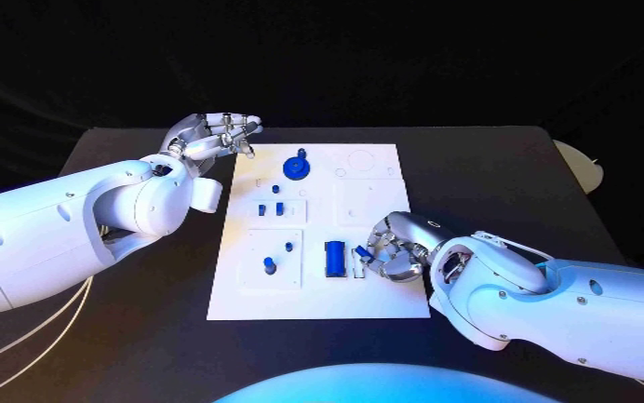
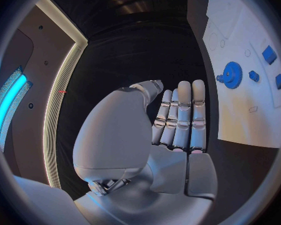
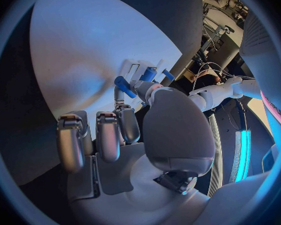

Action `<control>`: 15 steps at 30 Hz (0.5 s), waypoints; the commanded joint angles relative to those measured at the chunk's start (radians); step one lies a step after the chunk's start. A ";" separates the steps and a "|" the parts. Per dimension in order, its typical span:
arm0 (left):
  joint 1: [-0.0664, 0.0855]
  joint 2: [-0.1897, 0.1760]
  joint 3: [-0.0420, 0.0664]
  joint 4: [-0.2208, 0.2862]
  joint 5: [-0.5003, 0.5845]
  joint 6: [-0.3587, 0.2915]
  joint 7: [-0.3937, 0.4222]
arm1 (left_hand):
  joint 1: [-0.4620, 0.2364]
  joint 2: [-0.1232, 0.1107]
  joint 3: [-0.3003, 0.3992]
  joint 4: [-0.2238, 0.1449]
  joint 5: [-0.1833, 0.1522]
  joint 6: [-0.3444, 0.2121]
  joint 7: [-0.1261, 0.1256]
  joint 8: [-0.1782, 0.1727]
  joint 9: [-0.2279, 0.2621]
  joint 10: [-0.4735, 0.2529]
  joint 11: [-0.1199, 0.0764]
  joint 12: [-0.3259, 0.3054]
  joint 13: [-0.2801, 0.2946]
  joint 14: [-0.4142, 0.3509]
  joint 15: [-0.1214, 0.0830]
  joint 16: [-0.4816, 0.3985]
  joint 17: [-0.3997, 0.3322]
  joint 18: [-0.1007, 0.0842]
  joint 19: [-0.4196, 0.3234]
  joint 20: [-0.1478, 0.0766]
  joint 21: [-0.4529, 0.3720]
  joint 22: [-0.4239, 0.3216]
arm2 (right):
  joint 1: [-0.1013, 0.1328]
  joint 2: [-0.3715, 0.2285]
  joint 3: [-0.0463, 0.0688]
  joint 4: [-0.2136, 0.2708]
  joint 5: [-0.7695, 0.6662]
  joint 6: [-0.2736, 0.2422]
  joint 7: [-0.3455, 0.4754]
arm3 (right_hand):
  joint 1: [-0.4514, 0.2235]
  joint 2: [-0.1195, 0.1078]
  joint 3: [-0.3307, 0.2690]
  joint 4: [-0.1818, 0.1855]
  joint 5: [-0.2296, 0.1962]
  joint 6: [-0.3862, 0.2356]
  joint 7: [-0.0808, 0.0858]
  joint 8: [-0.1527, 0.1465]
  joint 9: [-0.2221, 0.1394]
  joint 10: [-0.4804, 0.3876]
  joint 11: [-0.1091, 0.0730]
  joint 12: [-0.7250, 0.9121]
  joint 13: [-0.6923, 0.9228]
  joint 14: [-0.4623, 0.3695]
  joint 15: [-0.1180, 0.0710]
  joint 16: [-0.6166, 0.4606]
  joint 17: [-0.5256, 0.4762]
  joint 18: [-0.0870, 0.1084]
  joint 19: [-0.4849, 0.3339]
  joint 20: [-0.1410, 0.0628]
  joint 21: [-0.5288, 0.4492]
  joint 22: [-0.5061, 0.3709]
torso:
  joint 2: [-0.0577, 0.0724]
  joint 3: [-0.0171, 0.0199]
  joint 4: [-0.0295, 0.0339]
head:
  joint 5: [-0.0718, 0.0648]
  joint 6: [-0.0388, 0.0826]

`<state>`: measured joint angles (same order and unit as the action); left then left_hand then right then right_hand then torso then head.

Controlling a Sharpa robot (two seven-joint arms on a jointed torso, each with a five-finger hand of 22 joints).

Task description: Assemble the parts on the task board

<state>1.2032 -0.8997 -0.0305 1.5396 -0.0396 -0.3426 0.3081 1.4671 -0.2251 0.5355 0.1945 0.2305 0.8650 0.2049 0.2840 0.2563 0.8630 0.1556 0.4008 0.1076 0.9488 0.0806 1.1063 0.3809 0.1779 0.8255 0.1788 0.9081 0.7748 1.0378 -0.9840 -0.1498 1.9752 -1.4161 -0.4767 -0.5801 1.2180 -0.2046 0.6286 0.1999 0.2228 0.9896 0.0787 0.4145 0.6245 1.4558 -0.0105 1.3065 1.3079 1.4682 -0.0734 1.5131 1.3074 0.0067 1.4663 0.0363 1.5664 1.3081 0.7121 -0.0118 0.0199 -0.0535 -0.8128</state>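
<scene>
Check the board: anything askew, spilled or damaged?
Nothing stands out. The board lies flat and square on the table, the blue parts sit on it except one in the right hand, none off its edge. The left hand hovers empty beside its far corner. The right hand hovers at its near right, by the blue block, holding that part.

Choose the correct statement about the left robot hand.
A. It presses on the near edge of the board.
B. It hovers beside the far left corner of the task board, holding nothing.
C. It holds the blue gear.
B: the left robot hand is off the task board, by its far left corner, empty; the blue gear lies on the board.
</scene>
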 commanded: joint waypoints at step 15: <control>0.001 0.000 0.001 0.005 0.002 0.019 0.002 | -0.005 0.001 0.004 0.001 0.001 0.006 0.001 0.005 0.001 -0.006 -0.002 0.005 -0.001 -0.006 0.001 -0.003 -0.001 0.006 0.008 -0.002 -0.006 -0.001 | -0.003 0.031 0.000 -0.023 0.033 0.071 -0.026 | -0.079 0.002 -0.053 0.021 0.042 0.028 -0.019 0.005 0.000 0.011 -0.004 0.018 0.103 0.078 -0.004 0.003 0.133 -0.007 0.105 -0.004 0.004 0.263 | 0.000 0.0008 0.0002 | 0.000 -0.004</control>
<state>1.2032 -0.9006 -0.0305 1.5408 -0.0395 -0.3416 0.3062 1.4671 -0.2251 0.5355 0.1945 0.2305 0.8650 0.2049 0.2840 0.2561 0.8631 0.1556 0.4008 0.1077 0.9488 0.0806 1.1063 0.3810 0.1780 0.8255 0.1788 0.9081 0.7749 1.0357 -0.9557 -0.1499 1.9523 -1.3841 -0.4292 -0.5948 1.1478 -0.2040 0.5819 0.2217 0.2619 1.0070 0.0615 0.4209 0.6251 1.4597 -0.0144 1.3196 1.3077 1.4682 -0.0734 1.5131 1.3073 0.0066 1.4662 0.0362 1.5664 1.3079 0.7114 -0.0109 0.0193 -0.0522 -0.8162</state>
